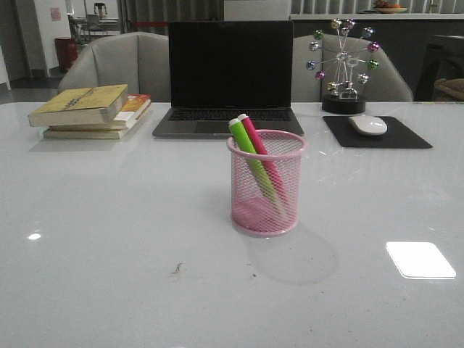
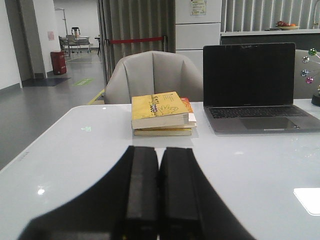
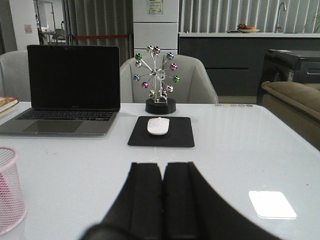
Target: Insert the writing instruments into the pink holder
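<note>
The pink holder (image 1: pixel 265 183) stands upright in the middle of the table. Inside it lean the lime green marker (image 1: pixel 250 156) and the pink marker (image 1: pixel 260 148), their pale ends sticking out over the rim toward the left. A sliver of the holder (image 3: pixel 10 190) shows at the edge of the right wrist view. My left gripper (image 2: pixel 159 150) is shut with nothing between its fingers, well above bare table, facing the books. My right gripper (image 3: pixel 163 166) is also shut and empty, facing the mouse pad. Neither gripper shows in the front view.
A stack of books (image 1: pixel 93 110) lies at the back left. An open laptop (image 1: pixel 229 78) stands behind the holder. At the back right are a black mouse pad (image 1: pixel 377 133) with a white mouse (image 1: pixel 368 125) and a ball-wheel ornament (image 1: pixel 344 65). Chairs stand beyond the table.
</note>
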Available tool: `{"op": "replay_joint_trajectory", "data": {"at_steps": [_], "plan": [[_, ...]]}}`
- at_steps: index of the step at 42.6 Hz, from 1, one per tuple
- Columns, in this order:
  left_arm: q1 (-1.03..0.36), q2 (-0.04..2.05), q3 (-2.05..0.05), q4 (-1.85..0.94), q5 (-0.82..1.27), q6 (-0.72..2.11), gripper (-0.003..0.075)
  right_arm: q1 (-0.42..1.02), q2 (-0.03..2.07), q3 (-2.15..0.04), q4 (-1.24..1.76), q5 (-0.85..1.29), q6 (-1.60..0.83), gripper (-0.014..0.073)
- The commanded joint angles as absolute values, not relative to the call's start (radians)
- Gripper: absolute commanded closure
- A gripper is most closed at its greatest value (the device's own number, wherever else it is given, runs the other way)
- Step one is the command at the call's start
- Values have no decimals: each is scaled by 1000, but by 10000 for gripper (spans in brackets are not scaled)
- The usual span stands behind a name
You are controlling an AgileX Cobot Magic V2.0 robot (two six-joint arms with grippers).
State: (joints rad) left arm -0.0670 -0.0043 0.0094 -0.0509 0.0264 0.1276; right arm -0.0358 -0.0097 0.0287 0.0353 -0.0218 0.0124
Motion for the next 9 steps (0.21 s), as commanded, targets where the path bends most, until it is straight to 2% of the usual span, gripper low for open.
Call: {"op": "replay_joint_trajectory", "data": {"at_steps": [1,9], "plan": [[-64,-22,7,-59,-54,121,622,-41,-30,16,36,-121,0,536],[-64,-22,7,-59,-54,121,622,-41,-31,16,36,-121,0,536]]}}
